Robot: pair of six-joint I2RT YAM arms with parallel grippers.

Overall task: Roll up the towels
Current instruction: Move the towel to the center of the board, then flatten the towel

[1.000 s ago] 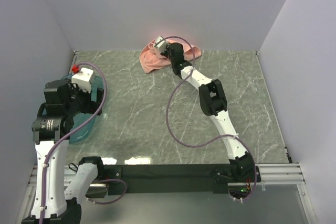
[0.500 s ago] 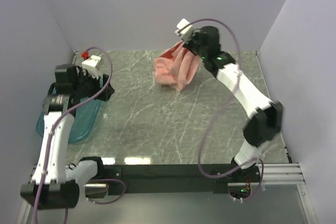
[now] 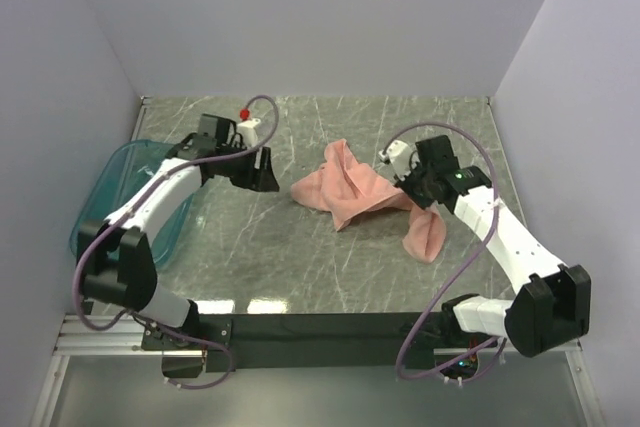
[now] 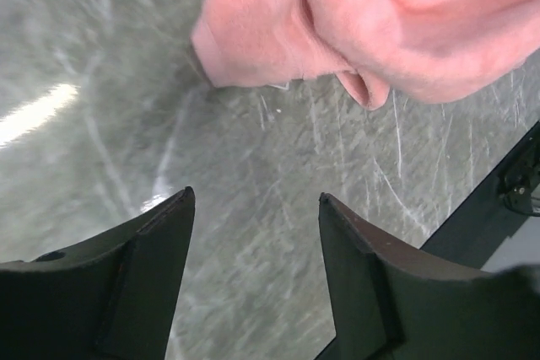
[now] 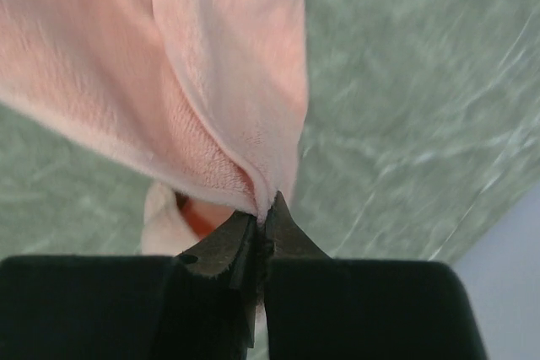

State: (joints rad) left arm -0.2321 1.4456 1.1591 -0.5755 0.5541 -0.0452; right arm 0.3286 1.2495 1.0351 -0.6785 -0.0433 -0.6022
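Observation:
The salmon-pink towel [image 3: 350,190] lies crumpled near the middle of the marble table, one end drooping at the right. My right gripper [image 3: 410,187] is shut on a folded edge of the towel [image 5: 228,107] and holds it a little above the table. My left gripper [image 3: 268,179] is open and empty, low over the table just left of the towel. In the left wrist view the towel's rounded end [image 4: 337,23] lies ahead of the spread fingers [image 4: 169,233]. The white label is not visible.
A teal translucent tray [image 3: 120,197] sits at the left edge under the left arm. Lilac walls close in the back and both sides. A black rail [image 3: 320,327] runs along the near edge.
The right gripper has pulled the towel from the back wall down toward the middle of the table. The left arm has swung from over the tray out to the towel's left side.

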